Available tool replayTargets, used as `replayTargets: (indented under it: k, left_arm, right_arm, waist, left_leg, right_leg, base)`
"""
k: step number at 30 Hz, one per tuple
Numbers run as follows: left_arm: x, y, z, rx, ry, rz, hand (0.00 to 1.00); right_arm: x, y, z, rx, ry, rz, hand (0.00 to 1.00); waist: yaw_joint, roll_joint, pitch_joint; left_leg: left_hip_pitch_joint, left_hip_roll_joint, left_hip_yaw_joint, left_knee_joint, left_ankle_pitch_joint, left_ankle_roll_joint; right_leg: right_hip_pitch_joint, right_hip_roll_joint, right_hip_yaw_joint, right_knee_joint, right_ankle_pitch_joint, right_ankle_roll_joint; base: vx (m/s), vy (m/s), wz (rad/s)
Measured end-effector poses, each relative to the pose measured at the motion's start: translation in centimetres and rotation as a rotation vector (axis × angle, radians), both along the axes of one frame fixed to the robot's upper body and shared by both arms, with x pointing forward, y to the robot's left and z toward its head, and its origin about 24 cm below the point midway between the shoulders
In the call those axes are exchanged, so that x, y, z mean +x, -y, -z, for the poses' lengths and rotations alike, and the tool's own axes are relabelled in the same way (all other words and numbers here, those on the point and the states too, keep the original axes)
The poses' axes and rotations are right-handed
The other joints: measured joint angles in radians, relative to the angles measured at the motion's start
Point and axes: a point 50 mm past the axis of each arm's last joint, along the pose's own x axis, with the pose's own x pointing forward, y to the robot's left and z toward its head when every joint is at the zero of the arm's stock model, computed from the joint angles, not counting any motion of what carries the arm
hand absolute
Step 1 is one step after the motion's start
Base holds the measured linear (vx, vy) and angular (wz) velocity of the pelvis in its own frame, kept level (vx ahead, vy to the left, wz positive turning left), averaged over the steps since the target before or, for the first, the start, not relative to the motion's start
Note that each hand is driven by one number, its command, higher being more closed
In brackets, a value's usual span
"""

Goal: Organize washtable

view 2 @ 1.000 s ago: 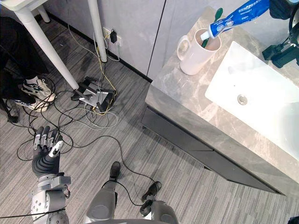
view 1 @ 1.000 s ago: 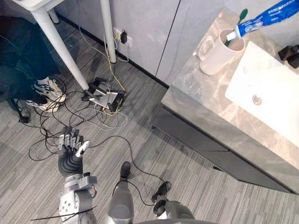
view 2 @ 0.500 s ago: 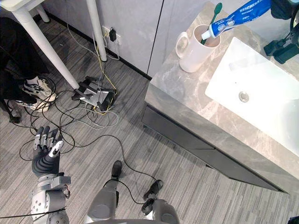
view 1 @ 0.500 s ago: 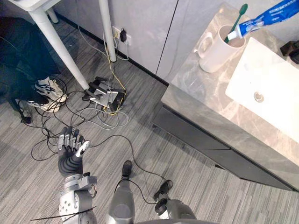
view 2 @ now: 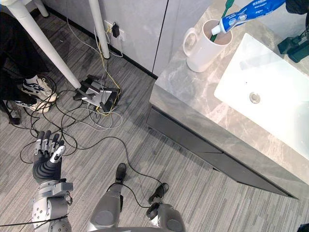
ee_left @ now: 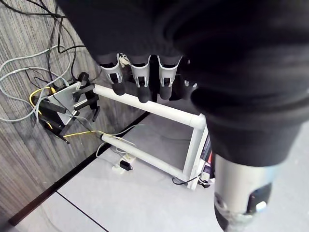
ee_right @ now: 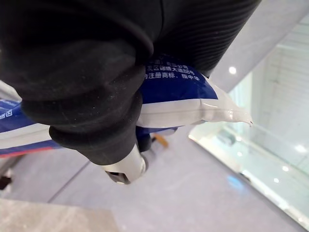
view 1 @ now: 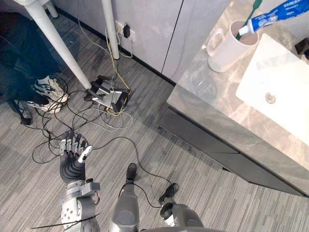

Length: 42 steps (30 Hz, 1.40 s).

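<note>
A white mug [view 1: 226, 49] stands on the grey marble washtable [view 1: 212, 99], beside the white basin [view 1: 285, 72]. A green toothbrush [view 2: 227, 7] leans inside it. My right hand [view 2: 298, 5] is shut on a blue and white toothpaste tube [view 2: 247, 11], held slanted with its white cap end at the mug's mouth. In the right wrist view the tube [ee_right: 178, 96] passes under the hand's dark cover. Far from the washtable, my left hand [view 1: 73, 149] hangs low over the floor with its fingers [ee_left: 140, 77] straight and nothing in it.
A black fitting [view 2: 292, 46] sits at the basin's far edge. Dark drawers [view 1: 212, 145] front the washtable. On the floor lie a power strip [view 1: 108, 95] and tangled cables. White table legs [view 1: 53, 46] and a person's shoe [view 1: 48, 88] are at the left.
The whole picture has shifted a little, so the camera moved. The tube's cap end sits slightly lower at the mug's mouth. My left hand has stayed put.
</note>
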Motion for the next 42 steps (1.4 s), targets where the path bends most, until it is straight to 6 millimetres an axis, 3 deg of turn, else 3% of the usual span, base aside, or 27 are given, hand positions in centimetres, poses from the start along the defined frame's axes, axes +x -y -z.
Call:
replayTargets:
  k: [8,24,33,42]
  left_arm:
    - [0.0,0.0,0.0,0.001,0.001,-0.002,0.0]
    - [-0.3,-0.6,-0.1,0.009,0.0,-0.031,0.0]
    - [-0.3,-0.6,-0.1,0.008,0.0,-0.03,0.0]
    - [-0.3,-0.6,-0.1,0.008,0.001,-0.03,0.0]
  right_arm:
    - [-0.9,-0.8,-2.5,-0.003,0.085,-0.01,1.0]
    - [-0.7,-0.8,-2.3,-0.041,0.078,0.026,1.0]
    - [-1.6,-1.3,-4.7,-0.123,0.139,0.105,1.0]
    - [-1.3,-1.0,-4.6,-0.198,0.1,0.193,1.0]
  waist:
    - [0.001,-0.001,0.015]
    - [-0.006,-0.016,0.019]
    - [-0.023,-0.021,0.018]
    - [-0.023,-0.025,0.016]
  left_leg:
    - [-0.004,-0.001,-0.006,0.0,0.0,0.0]
    - [-0.003,0.0,-0.012,0.0,0.001,0.0]
    - [0.006,0.001,-0.009,0.0,0.001,0.0]
    - [0.012,0.004,0.001,0.0,0.001,0.0]
  right_leg:
    - [0.0,0.001,-0.005,-0.001,0.0,0.0]
    - [0.003,0.002,-0.009,-0.001,0.0,0.0]
    - [0.009,0.002,-0.004,-0.001,0.0,0.0]
    - [0.01,0.004,0.001,0.0,0.001,-0.001]
  base:
    - [0.0,0.0,0.01]
    - [0.0,0.0,0.0]
    - [0.0,0.0,-0.02]
    - [0.0,0.0,-0.03]
